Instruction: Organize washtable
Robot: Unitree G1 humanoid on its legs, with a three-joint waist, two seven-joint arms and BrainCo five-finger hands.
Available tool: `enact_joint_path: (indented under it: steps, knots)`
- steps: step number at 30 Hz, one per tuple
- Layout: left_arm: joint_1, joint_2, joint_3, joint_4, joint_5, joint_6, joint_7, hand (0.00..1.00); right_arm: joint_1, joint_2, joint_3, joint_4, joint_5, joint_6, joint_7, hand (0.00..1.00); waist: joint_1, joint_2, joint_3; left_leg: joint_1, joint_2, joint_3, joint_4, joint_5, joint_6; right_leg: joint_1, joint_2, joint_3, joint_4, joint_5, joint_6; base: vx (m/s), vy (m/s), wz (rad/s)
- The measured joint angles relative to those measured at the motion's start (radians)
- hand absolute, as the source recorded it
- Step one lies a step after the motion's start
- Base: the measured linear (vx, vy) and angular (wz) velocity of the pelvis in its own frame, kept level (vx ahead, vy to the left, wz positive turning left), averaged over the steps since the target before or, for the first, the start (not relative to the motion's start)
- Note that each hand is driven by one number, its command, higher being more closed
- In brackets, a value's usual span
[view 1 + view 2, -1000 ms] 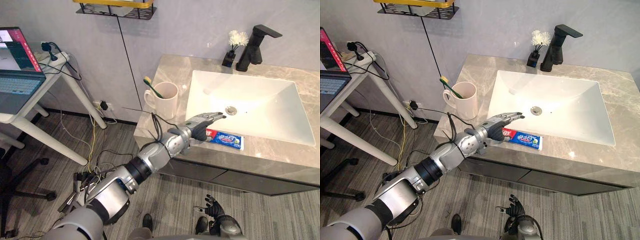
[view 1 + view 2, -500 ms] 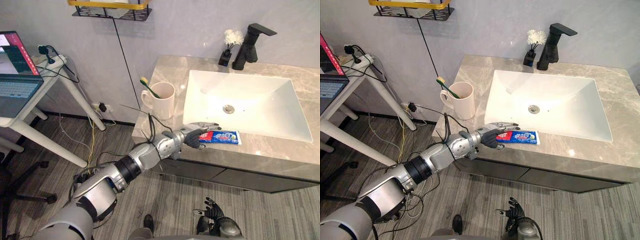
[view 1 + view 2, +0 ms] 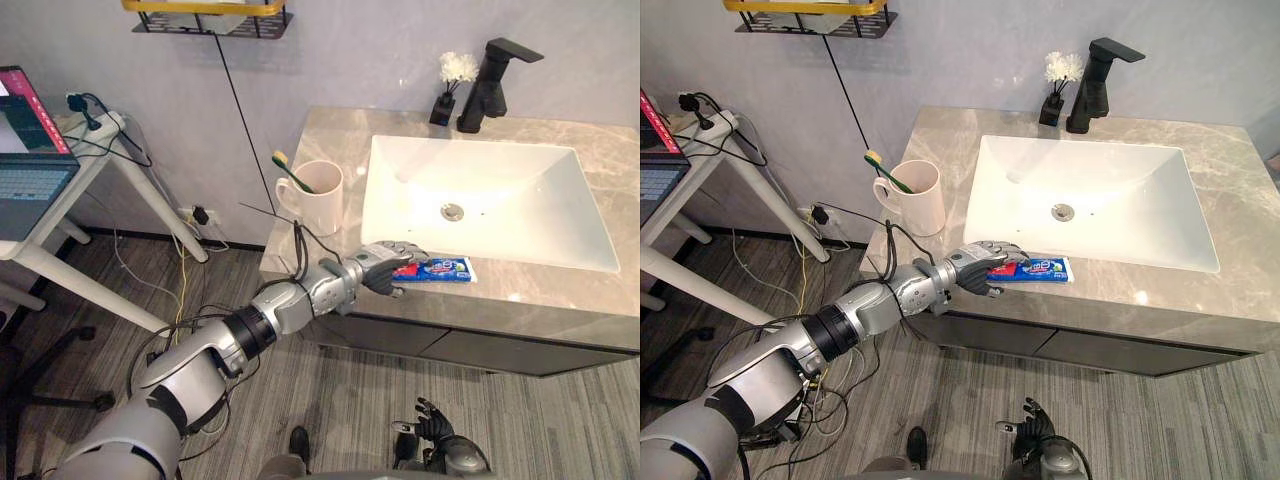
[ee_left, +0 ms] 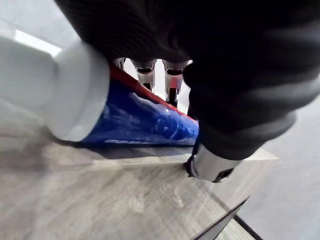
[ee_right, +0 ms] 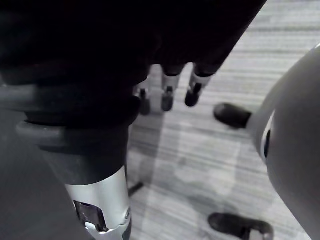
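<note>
Counter [image 3: 540, 300] front edge | left hand [image 3: 383, 268] outstretched low | fingers [image 4: 172, 80] starting to close over toothpaste [image 3: 442, 268]

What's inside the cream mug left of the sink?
A green-and-yellow toothbrush leans out of the cream ceramic mug, bristle end up. The mug's wall hides its bottom, so anything else inside cannot be seen.
</note>
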Motion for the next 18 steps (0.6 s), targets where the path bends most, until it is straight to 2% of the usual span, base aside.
enact_joint_path:
  steps: [4,10,12,18]
  knots:
    - [0.003,-0.016,0.063,0.024,0.157,0.003,0.105,1.0,0.002,-0.002,0.0,-0.034,0.022,-0.009,-0.006,0.0,-0.02,0.006,0.016,-0.009,0.0,0.003,0.01,0.0,0.0,-0.007,0.002,0.003,0.001,0.002,-0.001,0.0,0.004,-0.03]
    - [0.072,-0.085,0.204,0.079,0.384,0.036,0.242,1.0,0.013,-0.008,-0.002,-0.091,0.022,-0.044,-0.044,0.0,-0.029,0.006,0.038,0.006,0.011,0.015,0.01,-0.004,-0.005,0.009,0.022,0.012,-0.022,0.009,-0.011,0.01,-0.007,-0.07]
    - [0.095,-0.088,0.232,0.108,0.429,0.054,0.285,1.0,0.017,-0.007,-0.001,-0.106,0.022,-0.047,-0.047,0.0,-0.039,0.005,0.041,0.03,0.015,0.021,-0.003,-0.005,-0.007,0.03,0.029,0.016,-0.036,0.01,-0.013,0.02,-0.02,-0.08]
    - [0.136,-0.129,0.275,0.124,0.501,0.091,0.376,1.0,0.03,-0.011,-0.002,-0.117,0.021,-0.076,-0.073,0.0,-0.037,0.006,0.041,0.033,0.019,0.028,-0.012,-0.004,-0.012,0.03,0.037,0.024,-0.052,0.015,-0.017,0.0,-0.013,-0.04]
